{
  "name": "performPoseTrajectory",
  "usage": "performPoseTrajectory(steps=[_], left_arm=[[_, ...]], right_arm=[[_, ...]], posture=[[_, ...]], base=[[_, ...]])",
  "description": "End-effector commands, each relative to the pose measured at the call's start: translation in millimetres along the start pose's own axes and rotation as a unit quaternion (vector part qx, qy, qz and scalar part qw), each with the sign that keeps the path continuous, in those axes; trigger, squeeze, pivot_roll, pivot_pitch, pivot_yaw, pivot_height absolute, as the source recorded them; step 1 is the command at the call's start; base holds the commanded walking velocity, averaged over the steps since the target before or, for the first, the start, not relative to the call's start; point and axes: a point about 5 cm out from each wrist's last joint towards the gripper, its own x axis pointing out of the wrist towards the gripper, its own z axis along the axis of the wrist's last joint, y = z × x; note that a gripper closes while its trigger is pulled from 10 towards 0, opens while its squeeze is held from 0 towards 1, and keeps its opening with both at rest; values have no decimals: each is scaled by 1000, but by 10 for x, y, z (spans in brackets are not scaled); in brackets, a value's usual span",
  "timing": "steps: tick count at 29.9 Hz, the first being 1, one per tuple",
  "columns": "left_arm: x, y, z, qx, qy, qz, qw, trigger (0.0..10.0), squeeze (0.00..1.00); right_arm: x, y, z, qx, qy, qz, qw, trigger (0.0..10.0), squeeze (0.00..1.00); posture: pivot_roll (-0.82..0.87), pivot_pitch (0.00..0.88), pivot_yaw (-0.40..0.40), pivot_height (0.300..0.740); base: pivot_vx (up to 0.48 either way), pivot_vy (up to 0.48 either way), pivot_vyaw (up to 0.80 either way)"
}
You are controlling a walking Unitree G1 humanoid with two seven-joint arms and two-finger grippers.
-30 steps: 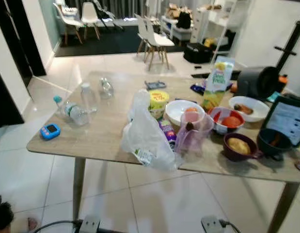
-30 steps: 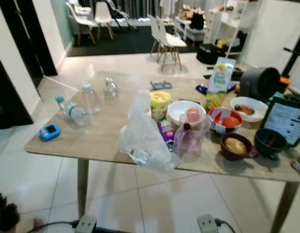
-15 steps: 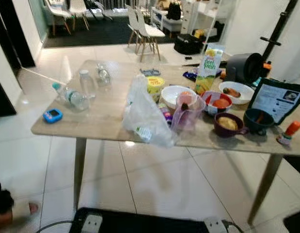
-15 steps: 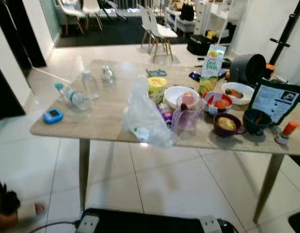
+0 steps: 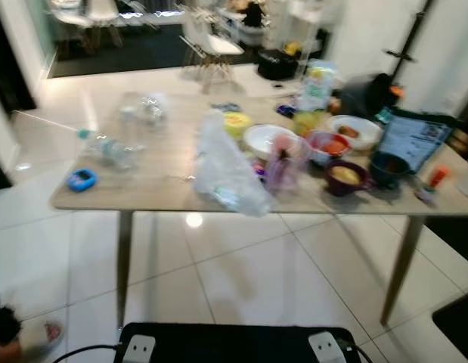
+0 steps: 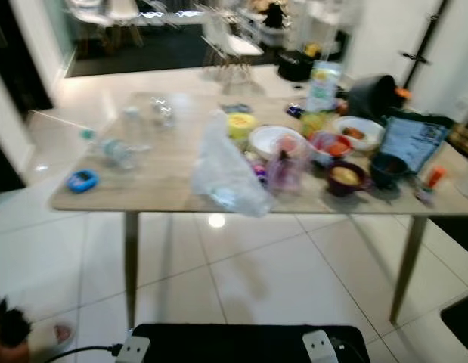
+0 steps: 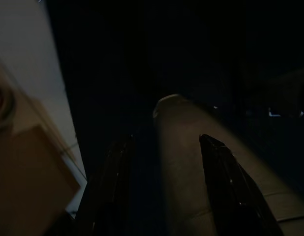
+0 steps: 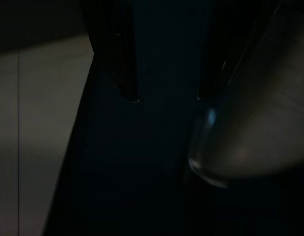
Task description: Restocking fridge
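Whole view has shifted over the last second: the bench [image 5: 165,189] sits farther off and more of the floor shows, picture blurred. Camera moving, so the robot is walking; the goods themselves lie as they did. My read: still positioning, nothing picked for the fridge yet, no fridge in sight. Both arms hang idle in shade. Left claw [image 7: 164,142] has its fingers parted with nothing between them; right claw [image 8: 166,98] likewise parted and empty. Count on the bench: one juice carton [image 5: 315,85] at the far side, one yellow tub [image 5: 236,122], one clear bag [image 5: 222,170] near the front edge, one pink jug [image 5: 283,160] just beside it. Two white bowls [image 5: 265,139], one red, one maroon, one dark. Bottles [image 5: 105,147] at the left end, three as far as blur allows. One blue timer [image 5: 81,179], one tablet [image 5: 409,140], one black pot [image 5: 366,94].
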Motion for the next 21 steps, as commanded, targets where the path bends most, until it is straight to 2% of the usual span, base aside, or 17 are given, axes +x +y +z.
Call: performPoseTrajectory(steps=[1,21], left_arm=[[-5,-47,-98,2,19,-12,1000,10000,0],[-5,-15,-64,6,13,-9,1000,10000,0]], right_arm=[[-4,-31,-9,4,3,-4,1000,10000,0],[-8,-49,-50,9,11,-9,1000,10000,0]], posture=[[84,0,-43,740],[85,0,-39,740]], base=[[0,0,-800],[0,0,-800]])
